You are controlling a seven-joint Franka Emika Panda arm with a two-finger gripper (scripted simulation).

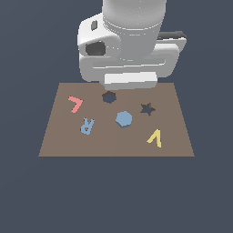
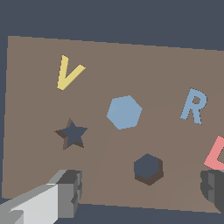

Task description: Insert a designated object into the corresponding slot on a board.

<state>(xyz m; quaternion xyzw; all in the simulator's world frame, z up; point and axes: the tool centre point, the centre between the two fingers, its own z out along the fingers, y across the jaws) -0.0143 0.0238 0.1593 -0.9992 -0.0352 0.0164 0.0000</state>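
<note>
A flat light-blue hexagon block (image 1: 124,119) lies on the brown board (image 1: 59,141) near its middle; it also shows in the wrist view (image 2: 124,112). The dark hexagon slot (image 1: 108,97) is a short way behind it, seen in the wrist view too (image 2: 148,168). A dark star-shaped hole (image 1: 147,108) lies toward the exterior view's right (image 2: 72,134). My gripper (image 2: 142,192) is open and empty, high above the board's far edge; both fingertips (image 2: 70,188) show in the wrist view. In the exterior view the arm's body hides the fingers.
A blue letter R (image 1: 87,125) (image 2: 194,106), a red letter L (image 1: 75,103) (image 2: 217,153) and a yellow letter V (image 1: 155,138) (image 2: 67,73) lie on the board (image 2: 35,166). The large white arm body (image 1: 129,45) hangs over the far edge.
</note>
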